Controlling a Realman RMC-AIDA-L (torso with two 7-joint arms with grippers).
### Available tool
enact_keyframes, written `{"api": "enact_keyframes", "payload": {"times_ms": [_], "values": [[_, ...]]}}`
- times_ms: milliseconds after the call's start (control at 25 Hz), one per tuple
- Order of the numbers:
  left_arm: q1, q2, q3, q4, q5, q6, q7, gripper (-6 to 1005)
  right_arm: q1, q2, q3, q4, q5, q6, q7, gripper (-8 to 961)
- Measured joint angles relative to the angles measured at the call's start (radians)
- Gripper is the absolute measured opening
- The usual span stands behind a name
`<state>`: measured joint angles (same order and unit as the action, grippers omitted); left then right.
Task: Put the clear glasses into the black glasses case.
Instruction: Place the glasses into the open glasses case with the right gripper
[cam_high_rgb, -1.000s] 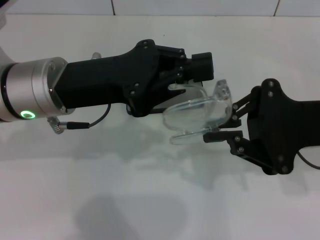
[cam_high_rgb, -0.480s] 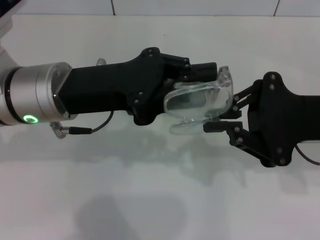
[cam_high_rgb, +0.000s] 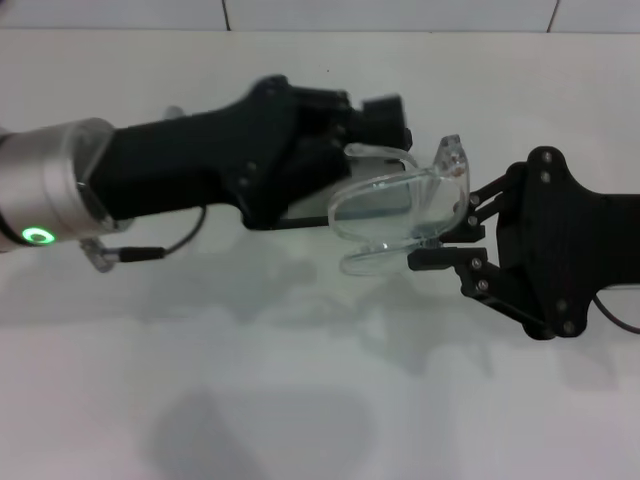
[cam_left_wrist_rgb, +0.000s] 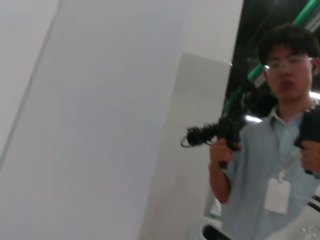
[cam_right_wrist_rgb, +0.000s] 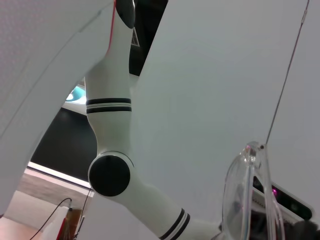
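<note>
The clear glasses (cam_high_rgb: 395, 205) hang above the white table at the centre of the head view, arms pointing left. My right gripper (cam_high_rgb: 440, 240) reaches in from the right and is shut on their right end. The same glasses (cam_right_wrist_rgb: 250, 200) show edge-on in the right wrist view. My left gripper (cam_high_rgb: 375, 125) comes in from the left, its black tip just behind and left of the lens. A thin black edge with grey above it (cam_high_rgb: 300, 224) peeks out under the left gripper; it looks like the black glasses case, mostly hidden.
The white table (cam_high_rgb: 300, 380) spreads below both arms, with their shadows on it. A thin cable (cam_high_rgb: 150, 250) hangs from the left wrist. The left wrist view shows a wall and a person (cam_left_wrist_rgb: 280, 150) standing farther off.
The left gripper pushed right toward the glasses, then drew back left. The right gripper holds the glasses about where they were half a second ago.
</note>
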<state>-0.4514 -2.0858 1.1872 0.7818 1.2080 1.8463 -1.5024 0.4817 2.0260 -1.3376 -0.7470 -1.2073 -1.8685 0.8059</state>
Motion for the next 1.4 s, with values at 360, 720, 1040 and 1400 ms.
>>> {"api": "enact_keyframes", "payload": {"times_ms": [360,720,1040,1400], "values": [[0.088,0.006,-0.103,-0.001,0.045,-0.007,0.024,51,0.001,-0.016,0.013,-0.032,-0.017,0.066,0.141,49],[0.181,0.027,-0.203,0.005,0.219,-0.011,0.029,50,0.122,-0.06,0.15,-0.249,-0.358,0.24,0.728,49],[0.188,0.014,-0.229,0.107,0.444,-0.013,0.045,51,0.384,-0.047,0.179,-0.276,-0.877,0.253,1.047,49],[0.175,0.003,-0.227,0.105,0.457,-0.022,0.047,50,0.625,-0.005,0.135,-0.205,-1.258,0.218,1.142,49]]}}
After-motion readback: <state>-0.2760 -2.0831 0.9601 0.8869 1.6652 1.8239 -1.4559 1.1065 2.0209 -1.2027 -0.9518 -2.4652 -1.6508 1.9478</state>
